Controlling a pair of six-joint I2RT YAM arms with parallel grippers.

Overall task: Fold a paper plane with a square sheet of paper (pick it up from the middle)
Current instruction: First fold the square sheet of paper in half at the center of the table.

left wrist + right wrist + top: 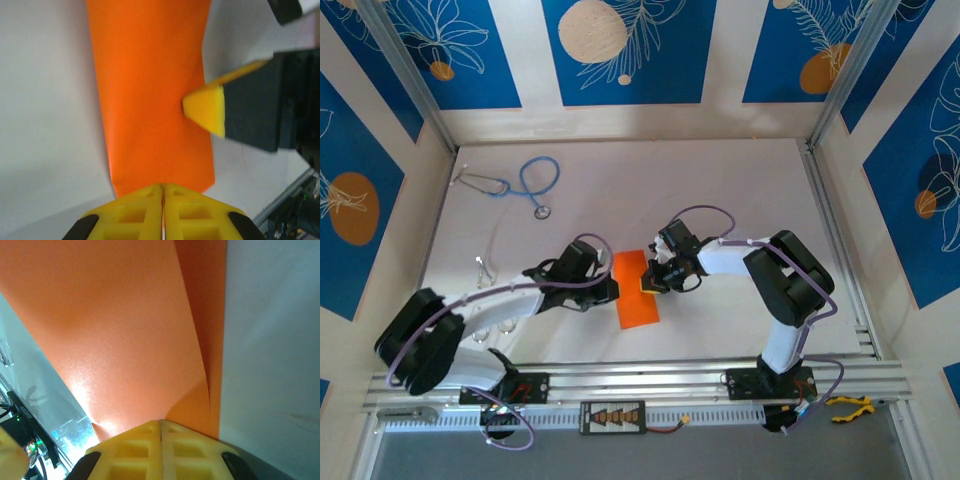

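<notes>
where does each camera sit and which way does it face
Top external: fixed above and behind the arms, looking down at the table; the left arm and right arm, bases at the bottom, meet at the orange paper; a stethoscope lies farther back.
Left wrist: on the left arm, looking along its shut yellow jaws at the paper; the right arm's yellow fingertip sits at the paper's edge.
Right wrist: on the right arm, close over the paper, its shut jaws at the bottom.
Shared: all three see the paper.

no readable text or numbers, just a row of orange triangles on small black box (612, 416)
</notes>
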